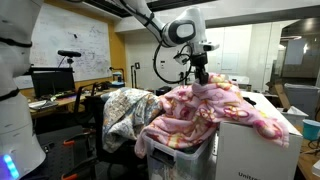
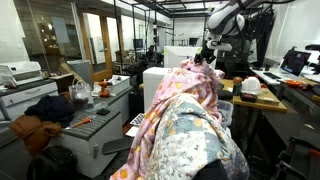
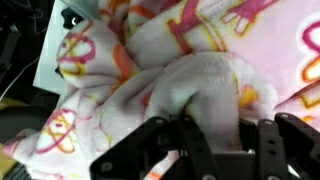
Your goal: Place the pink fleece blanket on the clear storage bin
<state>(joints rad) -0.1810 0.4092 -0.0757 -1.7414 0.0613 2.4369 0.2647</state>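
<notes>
The pink fleece blanket (image 1: pixel 215 112) with yellow and orange shapes lies heaped over the clear storage bin (image 1: pixel 185 160), whose whitish front shows below it. It is also in an exterior view (image 2: pixel 185 90). My gripper (image 1: pixel 200 72) (image 2: pixel 207 58) is at the top of the heap. In the wrist view the fingers (image 3: pixel 225 130) are shut on a raised fold of the blanket (image 3: pixel 215 85). Most of the bin is hidden under the fabric.
A grey-white patterned blanket (image 1: pixel 125 112) (image 2: pixel 195 148) hangs beside the bin. A larger opaque white box (image 1: pixel 255 150) stands next to the bin. Desks with monitors (image 1: pixel 50 82) and a cluttered workbench (image 2: pixel 95 105) surround the spot.
</notes>
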